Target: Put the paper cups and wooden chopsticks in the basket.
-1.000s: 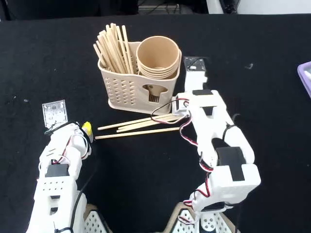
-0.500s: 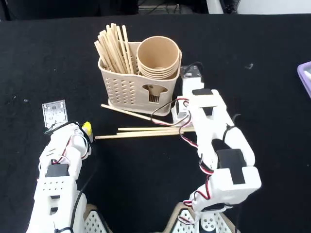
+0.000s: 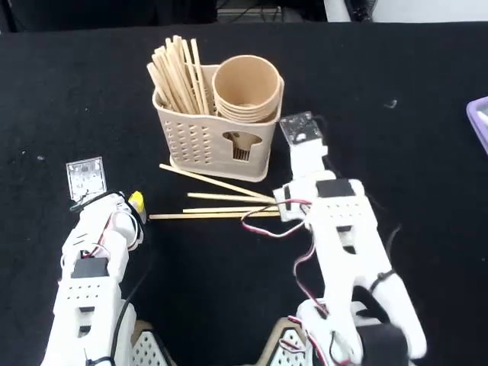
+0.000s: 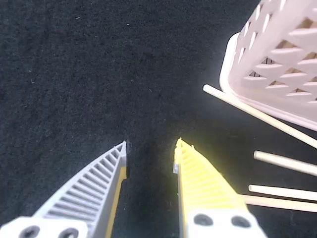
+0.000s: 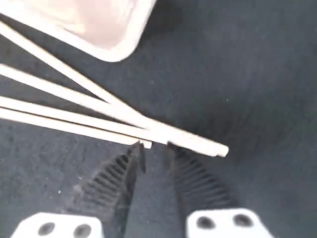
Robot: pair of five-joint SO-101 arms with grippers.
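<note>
Loose wooden chopsticks (image 3: 206, 215) are left fanned on the bench (image 3: 427, 152) beside the basket (image 3: 194, 141) (paper cups (image 3: 246, 88) already stacked inside). The right gripper (image 5: 154, 148), narrowly spread, is set at their converging ends, apparently for pinching one. The left gripper (image 4: 149, 146) is held spread near their other ends.

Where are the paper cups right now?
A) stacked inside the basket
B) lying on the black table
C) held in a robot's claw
A: the paper cups sit nested together inside the basket, not on the table or in a gripper.
</note>
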